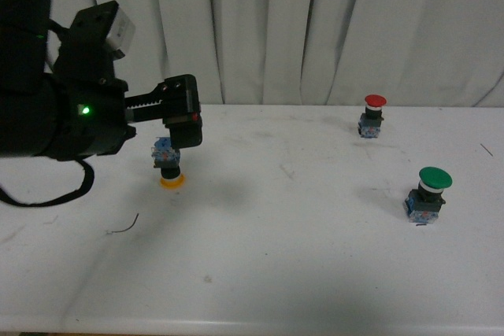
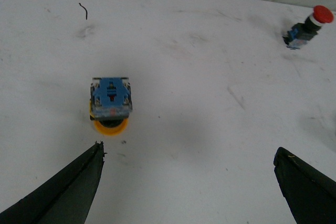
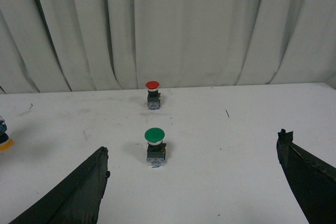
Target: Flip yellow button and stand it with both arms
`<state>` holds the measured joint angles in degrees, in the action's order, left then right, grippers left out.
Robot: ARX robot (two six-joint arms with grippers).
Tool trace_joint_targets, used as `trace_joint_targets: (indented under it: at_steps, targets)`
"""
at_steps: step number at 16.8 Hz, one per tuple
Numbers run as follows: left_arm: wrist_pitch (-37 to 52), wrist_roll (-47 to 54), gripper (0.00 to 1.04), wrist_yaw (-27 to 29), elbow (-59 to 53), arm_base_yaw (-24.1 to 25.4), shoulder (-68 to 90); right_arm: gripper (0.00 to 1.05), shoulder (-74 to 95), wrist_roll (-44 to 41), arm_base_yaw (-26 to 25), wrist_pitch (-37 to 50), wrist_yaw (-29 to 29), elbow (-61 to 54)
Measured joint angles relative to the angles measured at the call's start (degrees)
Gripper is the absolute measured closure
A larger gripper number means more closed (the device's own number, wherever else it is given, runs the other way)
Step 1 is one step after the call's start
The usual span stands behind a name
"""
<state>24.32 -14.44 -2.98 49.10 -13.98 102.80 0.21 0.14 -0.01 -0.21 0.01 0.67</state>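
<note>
yellow button (image 1: 168,166) sits cap-down at 6 o'clock below left gripper (image 1: 183,120), jaws released. It should pinch blue base (image 2: 111,97) squarely. right gripper (image 3: 191,142) spread, empty.

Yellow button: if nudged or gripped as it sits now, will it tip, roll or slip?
The yellow button stands cap-down with its blocky base on top, so a side push would probably topple it. On its side, the round cap might let it roll. The square base looks rigid, with flat faces likely to grip well.
</note>
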Motion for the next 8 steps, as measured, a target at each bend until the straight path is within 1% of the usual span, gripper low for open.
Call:
trace_joint_targets:
  at_steps: [3,4,6,8]
  targets:
    - [-6.10,0.02,0.07,0.90,10.75,0.15,4.74,0.07,0.00,0.00,0.00,0.02,-0.02,0.00]
    - [-7.02,-0.04,0.07,0.92,12.15,0.15,5.25,0.07,0.00,0.00,0.00,0.02,0.00,0.00]
    - [-12.55,0.57,0.07,2.71,20.06,0.20,9.88,0.07,0.00,0.00,0.00,0.02,-0.02,0.00]
    - [-15.69,4.24,0.07,5.79,24.37,0.59,14.21,0.07,0.00,0.00,0.00,0.02,-0.02,0.00]
